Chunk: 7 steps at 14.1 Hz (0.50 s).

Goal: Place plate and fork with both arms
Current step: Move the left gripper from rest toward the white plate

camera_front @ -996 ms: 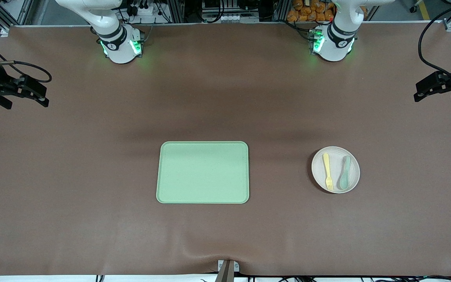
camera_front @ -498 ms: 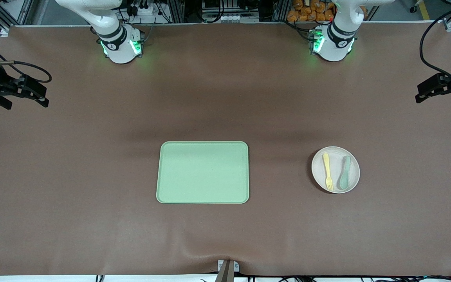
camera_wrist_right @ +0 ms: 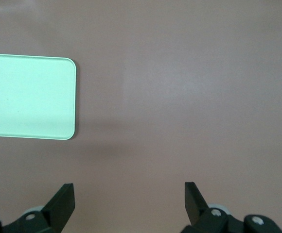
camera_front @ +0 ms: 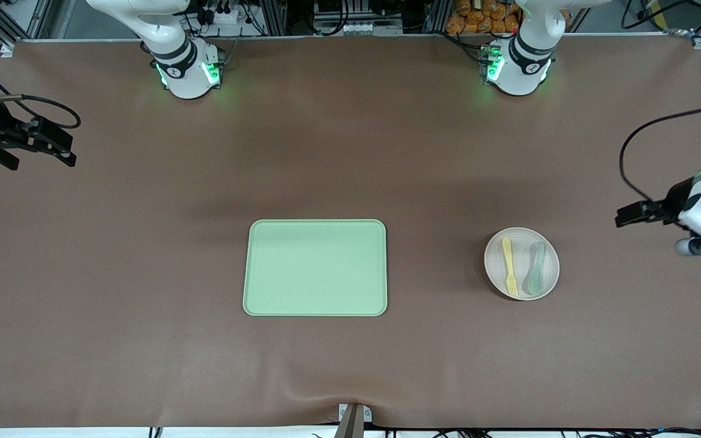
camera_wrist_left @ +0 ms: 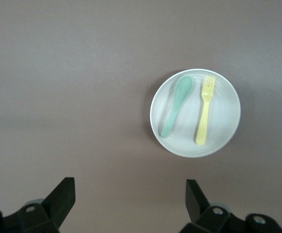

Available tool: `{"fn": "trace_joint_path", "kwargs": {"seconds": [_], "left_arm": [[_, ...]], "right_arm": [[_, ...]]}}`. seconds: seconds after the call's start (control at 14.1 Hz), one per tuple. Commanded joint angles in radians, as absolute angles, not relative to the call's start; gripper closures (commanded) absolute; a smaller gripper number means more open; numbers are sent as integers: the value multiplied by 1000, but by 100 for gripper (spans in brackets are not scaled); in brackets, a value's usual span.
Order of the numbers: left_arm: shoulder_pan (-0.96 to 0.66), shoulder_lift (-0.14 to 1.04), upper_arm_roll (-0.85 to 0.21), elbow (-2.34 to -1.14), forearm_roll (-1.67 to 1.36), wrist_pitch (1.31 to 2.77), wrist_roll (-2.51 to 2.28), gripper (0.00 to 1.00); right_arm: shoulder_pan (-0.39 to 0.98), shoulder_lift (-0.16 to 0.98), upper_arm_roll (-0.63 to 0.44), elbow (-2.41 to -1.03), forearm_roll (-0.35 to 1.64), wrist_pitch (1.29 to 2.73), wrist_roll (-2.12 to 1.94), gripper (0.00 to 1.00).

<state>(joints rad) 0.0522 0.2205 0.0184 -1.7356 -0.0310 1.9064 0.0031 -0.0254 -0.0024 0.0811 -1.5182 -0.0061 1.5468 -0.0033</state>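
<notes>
**Left arm nearing the plate, tray not yet loaded**

The plate (camera_front: 521,264) sits on the brown table (camera_front: 143,340) at right of centre in the front view, toward the left arm's end. On it lie the fork (camera_front: 509,266) and a grey-green spoon (camera_front: 535,268), side by side and apart, tines and bowl pointing toward the front camera. The light-green tray (camera_front: 315,267) lies bare at mid-frame, well apart from the plate.

The left gripper (camera_front: 630,216) hangs at the right edge of the front view, over bare table near the plate, its fingers spread wide and holding nothing. In the left wrist view the plate shows in the upper right, clear of both fingers. The right gripper (camera_front: 52,149) waits at the upper left of the front view, likewise spread and empty; its wrist view shows the tray's corner and bare cloth.

The step in hand looks like the approach to the plate. To do it well, the left gripper should centre over the plate's rim on the spoon's side, and pinch rim only, keeping the plate level so the loose fork and spoon do not slide. The fork sits close to the spoon, so whichever gripper picks it should close across its handle alone.
</notes>
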Motion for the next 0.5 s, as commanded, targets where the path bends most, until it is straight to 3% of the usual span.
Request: {"fn": "trace_joint_path", "kwargs": {"seconds": [0.0,0.43], "left_arm": [[60,227,12,-1910,-55,2119,8,0],[61,397,11,-1945,-60,2316,26,0]], "right_arm": [[-45,-35,95,-1554,3,1559,-14,0],[-44,-35,95,-1554,3,1557,-14,0]]}}
